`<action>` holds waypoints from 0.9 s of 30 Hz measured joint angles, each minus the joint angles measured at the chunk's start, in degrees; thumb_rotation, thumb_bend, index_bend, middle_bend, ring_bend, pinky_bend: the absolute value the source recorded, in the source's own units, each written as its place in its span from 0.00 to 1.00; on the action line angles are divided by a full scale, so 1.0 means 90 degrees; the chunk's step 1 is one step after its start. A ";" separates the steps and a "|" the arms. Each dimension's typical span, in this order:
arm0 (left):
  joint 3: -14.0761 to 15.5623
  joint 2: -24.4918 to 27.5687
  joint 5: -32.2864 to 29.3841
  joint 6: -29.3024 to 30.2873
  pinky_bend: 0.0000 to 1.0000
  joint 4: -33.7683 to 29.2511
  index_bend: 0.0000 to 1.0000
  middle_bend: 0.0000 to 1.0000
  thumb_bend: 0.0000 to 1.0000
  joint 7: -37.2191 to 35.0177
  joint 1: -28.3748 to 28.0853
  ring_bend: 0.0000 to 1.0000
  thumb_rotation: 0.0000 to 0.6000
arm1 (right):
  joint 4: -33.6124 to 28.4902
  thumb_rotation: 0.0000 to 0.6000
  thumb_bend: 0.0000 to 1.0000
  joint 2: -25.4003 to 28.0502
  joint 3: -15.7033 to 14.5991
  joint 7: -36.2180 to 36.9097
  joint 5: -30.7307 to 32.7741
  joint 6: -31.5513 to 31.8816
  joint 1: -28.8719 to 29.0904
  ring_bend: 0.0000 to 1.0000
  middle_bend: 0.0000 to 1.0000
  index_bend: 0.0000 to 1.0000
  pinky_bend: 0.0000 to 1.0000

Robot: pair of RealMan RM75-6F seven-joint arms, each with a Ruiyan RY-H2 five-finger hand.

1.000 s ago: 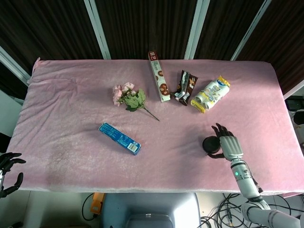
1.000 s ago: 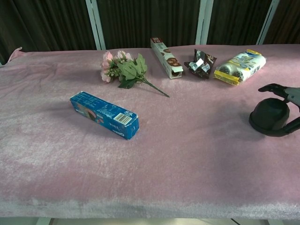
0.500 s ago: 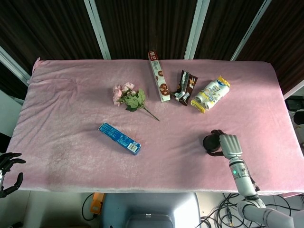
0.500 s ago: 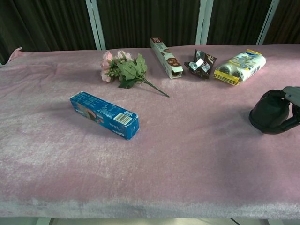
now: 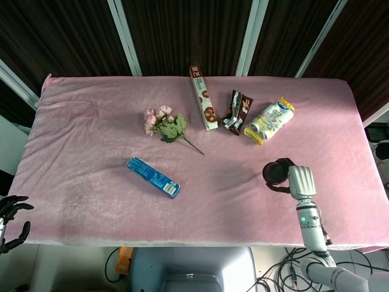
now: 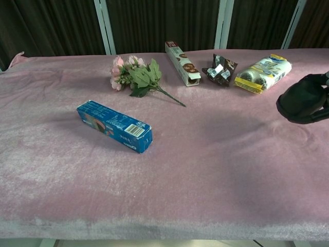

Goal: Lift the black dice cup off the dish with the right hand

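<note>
The black dice cup (image 5: 276,173) hangs in the air near the table's right front, gripped from its right side by my right hand (image 5: 300,181). In the chest view the cup (image 6: 302,104) is clear of the pink cloth, and dark fingers (image 6: 324,101) wrap it at the frame's edge. A wider black rim shows at the cup's bottom. No separate dish is visible on the cloth beneath it. My left hand (image 5: 11,220) hangs off the table's front left corner, fingers spread and holding nothing.
A blue box (image 6: 114,126) lies left of centre. Pink flowers (image 6: 134,75), a long biscuit box (image 6: 181,63), a dark snack packet (image 6: 220,70) and a yellow-white packet (image 6: 263,72) line the far side. The pink table cloth (image 6: 205,170) covers everything.
My right hand closed around the dice cup and raised it off the cloth, carrying it up and slightly away from the front edge. The left hand stayed still.
</note>
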 measured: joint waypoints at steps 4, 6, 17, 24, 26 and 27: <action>0.0007 -0.0002 0.0011 -0.0004 0.47 -0.0002 0.39 0.24 0.47 0.0009 -0.0004 0.16 1.00 | 0.0186 1.00 0.22 -0.0099 0.0079 0.1271 -0.0494 0.0964 -0.0038 0.78 0.66 0.73 0.90; 0.0014 -0.0001 0.0020 -0.0010 0.47 -0.0004 0.39 0.24 0.47 0.0018 -0.0007 0.16 1.00 | 0.0328 1.00 0.22 -0.0152 0.0103 0.1870 -0.0717 0.1411 -0.0055 0.78 0.66 0.73 0.90; 0.0011 -0.0003 -0.0001 -0.0016 0.47 -0.0025 0.39 0.24 0.47 0.0056 -0.0009 0.16 1.00 | 0.0708 1.00 0.22 0.0113 -0.0225 0.1859 -0.1104 0.1253 -0.0115 0.78 0.66 0.75 0.90; 0.0010 -0.0005 -0.0007 -0.0023 0.47 -0.0030 0.39 0.24 0.47 0.0069 -0.0014 0.16 1.00 | -0.0136 1.00 0.22 0.0499 -0.0195 -0.1323 -0.0238 0.0195 -0.0196 0.78 0.66 0.75 0.90; 0.0011 -0.0006 -0.0004 -0.0022 0.47 -0.0029 0.39 0.24 0.47 0.0071 -0.0015 0.16 1.00 | -0.0567 1.00 0.22 0.0603 -0.0142 -0.2135 0.0119 -0.0007 -0.0217 0.78 0.66 0.75 0.90; 0.0010 -0.0006 -0.0004 -0.0019 0.47 -0.0029 0.39 0.24 0.47 0.0070 -0.0014 0.16 1.00 | -0.0724 1.00 0.22 0.0626 -0.0123 -0.2390 0.0218 -0.0040 -0.0226 0.78 0.66 0.75 0.90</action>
